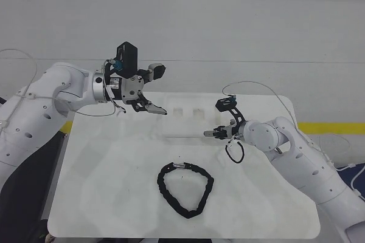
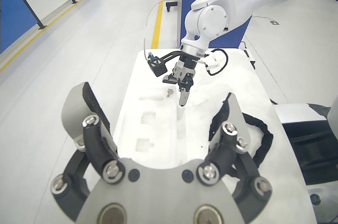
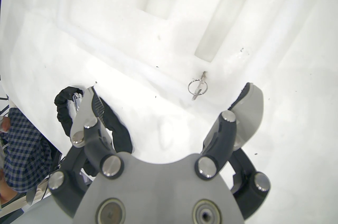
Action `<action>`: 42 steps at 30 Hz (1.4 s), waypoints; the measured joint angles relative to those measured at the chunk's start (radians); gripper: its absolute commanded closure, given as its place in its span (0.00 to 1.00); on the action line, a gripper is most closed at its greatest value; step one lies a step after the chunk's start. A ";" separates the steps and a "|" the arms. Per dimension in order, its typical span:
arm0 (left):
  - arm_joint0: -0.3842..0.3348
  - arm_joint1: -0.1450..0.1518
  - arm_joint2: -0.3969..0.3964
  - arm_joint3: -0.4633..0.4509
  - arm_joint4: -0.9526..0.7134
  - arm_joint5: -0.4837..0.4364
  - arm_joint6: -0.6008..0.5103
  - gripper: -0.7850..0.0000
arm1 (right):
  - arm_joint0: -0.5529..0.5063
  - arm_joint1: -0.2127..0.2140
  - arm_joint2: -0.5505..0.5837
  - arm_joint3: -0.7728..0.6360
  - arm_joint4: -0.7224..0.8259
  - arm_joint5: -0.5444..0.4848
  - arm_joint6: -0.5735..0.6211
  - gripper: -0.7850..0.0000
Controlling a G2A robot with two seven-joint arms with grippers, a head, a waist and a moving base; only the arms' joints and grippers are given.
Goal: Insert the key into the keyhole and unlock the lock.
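The key (image 3: pixel 198 87) is small, thin metal on a wire ring, lying flat on the white foam tray (image 3: pixel 290 50) just ahead of the right gripper (image 3: pixel 171 99), whose 2 fingers stand wide apart with nothing between them. A pinch could skid the key across the foam, catch only the ring, or nudge it into the nearby rectangular recess (image 3: pixel 224 19). The lock (image 1: pixel 164 182), a black fabric-sleeved loop with a metal cylinder (image 1: pixel 181 164), lies well apart; being limp, it would likely shift during insertion. The left gripper (image 2: pixel 158 103), spread wide and empty, hovers at the tray's back edge, its pads (image 2: pixel 91 101) ribbed black rubber
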 measured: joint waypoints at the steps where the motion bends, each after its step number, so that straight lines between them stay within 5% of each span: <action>1: 0.000 0.000 0.000 0.000 0.000 0.000 0.000 0.00 | 0.000 0.000 0.000 0.000 0.000 0.000 0.000 0.00; 25: 0.000 0.000 0.000 0.000 0.000 0.000 0.000 0.00 | 0.001 -0.011 0.006 -0.036 -0.050 0.028 0.054 0.00; 27: 0.000 0.000 0.000 0.000 0.000 0.000 0.000 0.00 | 0.004 -0.016 0.004 -0.032 -0.054 0.038 0.059 0.06; 32: 0.000 0.000 0.000 0.000 0.000 0.000 0.000 0.00 | 0.007 -0.027 0.005 -0.022 -0.064 0.074 0.059 0.51; 42: 0.000 0.000 0.000 0.000 0.000 0.000 0.000 0.00 | -0.002 -0.037 0.021 -0.026 -0.104 0.157 0.078 0.58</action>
